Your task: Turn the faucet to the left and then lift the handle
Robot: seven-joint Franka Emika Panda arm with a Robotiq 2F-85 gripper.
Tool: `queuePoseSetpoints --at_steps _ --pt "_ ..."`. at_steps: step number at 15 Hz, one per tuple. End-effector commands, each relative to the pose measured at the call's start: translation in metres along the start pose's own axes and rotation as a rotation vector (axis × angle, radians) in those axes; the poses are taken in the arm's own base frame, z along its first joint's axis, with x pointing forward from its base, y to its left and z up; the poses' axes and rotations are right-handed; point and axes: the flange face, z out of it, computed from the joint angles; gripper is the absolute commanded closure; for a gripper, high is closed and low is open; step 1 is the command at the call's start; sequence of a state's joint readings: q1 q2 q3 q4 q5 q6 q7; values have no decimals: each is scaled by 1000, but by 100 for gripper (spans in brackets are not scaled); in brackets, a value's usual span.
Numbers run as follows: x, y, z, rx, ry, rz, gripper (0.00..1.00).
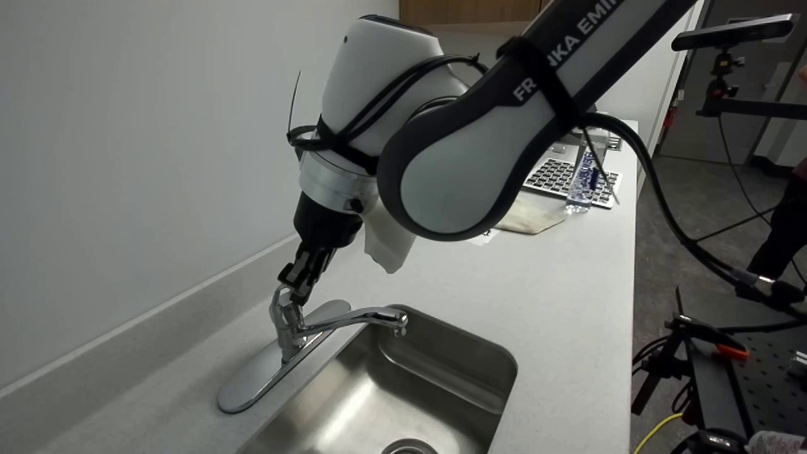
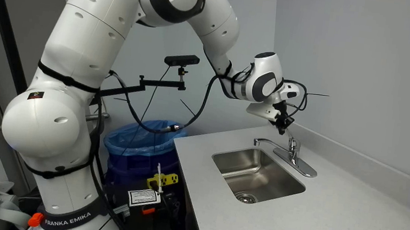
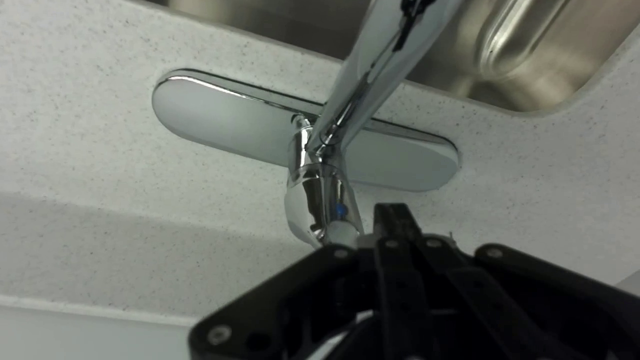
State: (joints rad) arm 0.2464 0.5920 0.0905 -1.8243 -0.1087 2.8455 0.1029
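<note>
The chrome faucet (image 1: 290,337) stands upright on its elongated base plate behind the sink; it also shows in an exterior view (image 2: 293,151) and in the wrist view (image 3: 320,187). Its long spout (image 1: 353,318) reaches out over the sink. The short handle (image 1: 279,302) sits atop the round body; in the wrist view its upper part (image 3: 345,231) runs partly behind the gripper. My gripper (image 1: 299,299) is at handle height, close beside it. In the wrist view my gripper's fingertips (image 3: 396,212) are together, right of the handle, with nothing between them. I cannot tell whether they touch the handle.
The steel sink (image 1: 485,403) lies in the counter (image 2: 215,218) in front of the faucet. A wall with a low backsplash (image 1: 157,315) runs close behind it. A keyboard (image 1: 548,173), a bottle (image 1: 580,183) and a cloth (image 1: 529,217) lie or stand farther along the counter.
</note>
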Motion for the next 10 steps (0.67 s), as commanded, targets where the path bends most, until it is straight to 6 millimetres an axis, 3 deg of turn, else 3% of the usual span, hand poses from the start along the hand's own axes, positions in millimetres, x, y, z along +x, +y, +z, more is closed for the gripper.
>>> queuePoseSetpoints --at_steps 1,10 --pt "9 -2 1 6 62 27 100" --pt "18 20 -13 13 140 62 100"
